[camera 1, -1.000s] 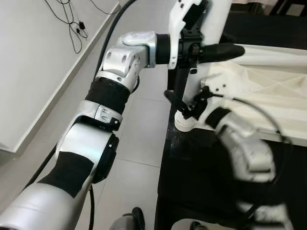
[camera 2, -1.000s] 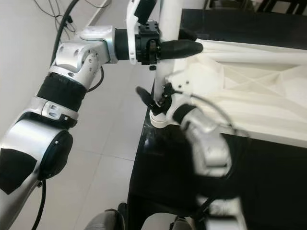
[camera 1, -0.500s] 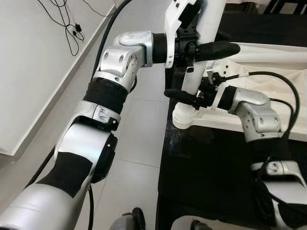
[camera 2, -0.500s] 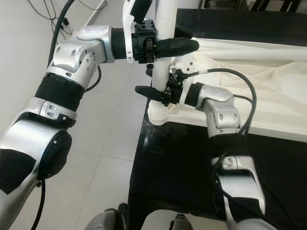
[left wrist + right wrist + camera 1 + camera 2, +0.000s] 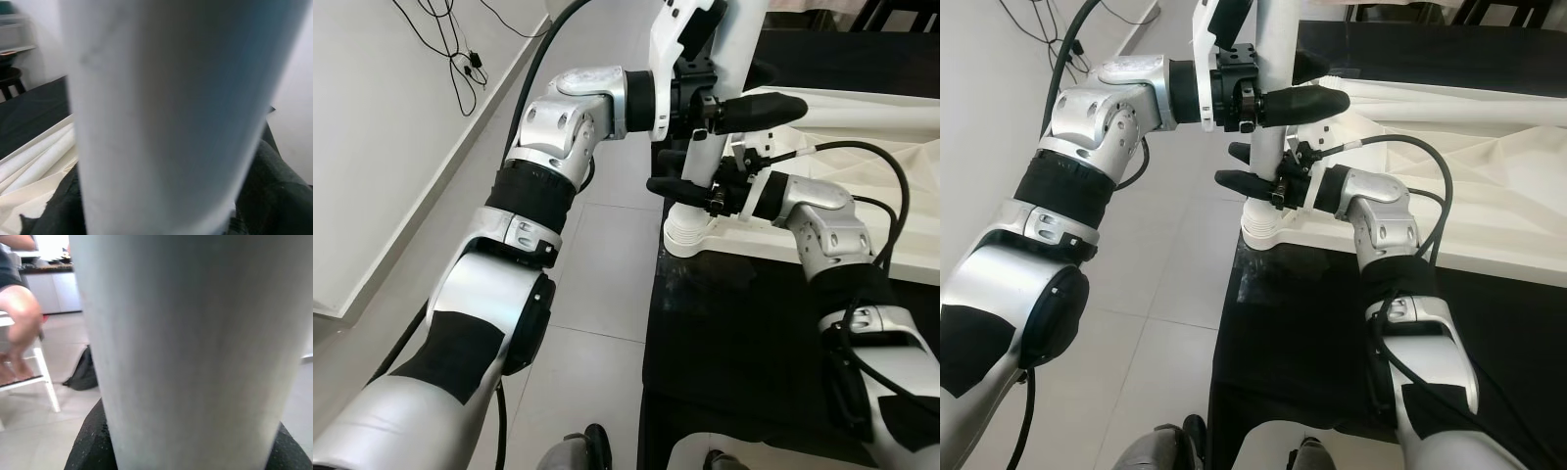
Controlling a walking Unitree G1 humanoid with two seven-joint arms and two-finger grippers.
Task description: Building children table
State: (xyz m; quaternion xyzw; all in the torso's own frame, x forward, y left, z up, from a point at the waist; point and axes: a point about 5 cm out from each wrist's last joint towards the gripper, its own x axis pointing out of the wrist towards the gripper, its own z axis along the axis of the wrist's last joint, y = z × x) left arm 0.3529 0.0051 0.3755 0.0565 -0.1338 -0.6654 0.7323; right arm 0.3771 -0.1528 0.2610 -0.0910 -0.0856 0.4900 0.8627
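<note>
leg (image 5: 703, 171) upright in tabletop (image 5: 862, 206) corner socket | our left gripper (image 5: 736, 103) clamps it high | right gripper (image 5: 680, 186) pinches it low, nearer the socket

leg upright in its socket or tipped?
Upright. The white leg stands vertical from the round socket at the tabletop corner, with the left gripper high and right gripper low around it.

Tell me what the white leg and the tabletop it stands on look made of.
Leg: probably moulded plastic, smooth matt white, with a ringed collar at its base. Tabletop: likely the same plastic, cream-white, with moulded ribs on its underside.
</note>
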